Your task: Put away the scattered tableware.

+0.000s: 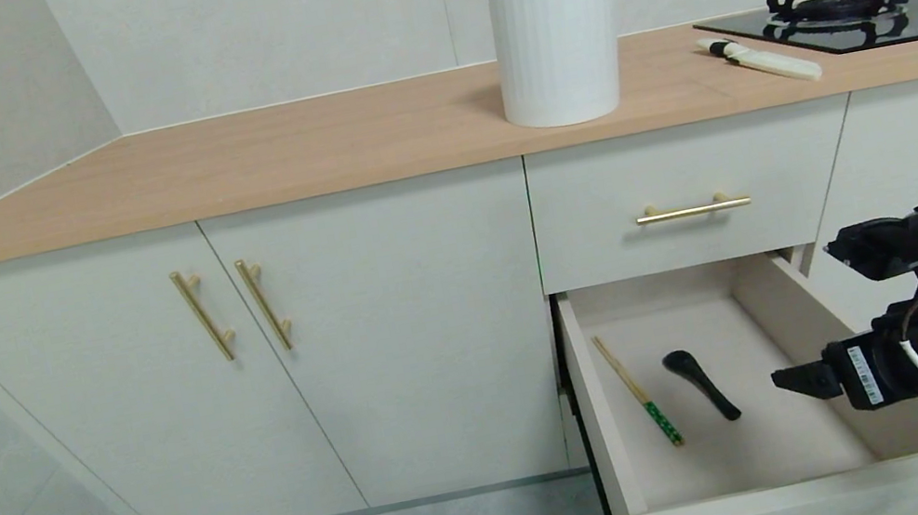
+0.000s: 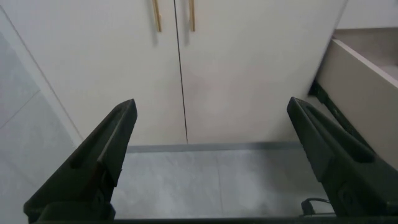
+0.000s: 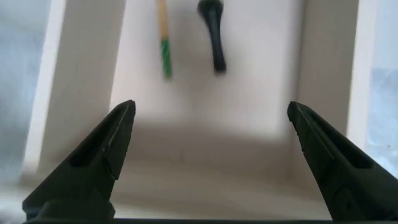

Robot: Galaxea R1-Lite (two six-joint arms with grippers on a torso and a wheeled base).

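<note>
The lower drawer (image 1: 599,422) stands pulled open below the counter. Inside it lie a pair of wooden chopsticks with green ends (image 1: 640,393) and a black spoon (image 1: 702,385), side by side and apart. My right gripper (image 1: 804,315) hangs open and holds nothing over the drawer's right side. Its wrist view looks down past its fingers (image 3: 106,155) at the chopsticks (image 3: 163,37) and spoon (image 3: 213,31) on the drawer floor (image 3: 205,137). My left gripper (image 2: 211,109) is open too, low in front of the cabinet doors (image 2: 249,62). A white knife (image 1: 759,58) lies on the counter.
A tall white ribbed container (image 1: 555,23) stands on the wooden counter (image 1: 262,155). A black gas hob (image 1: 860,17) is at the back right. A shut drawer with a gold handle (image 1: 693,208) sits above the open one. The open drawer's side (image 2: 367,81) juts out near my left gripper.
</note>
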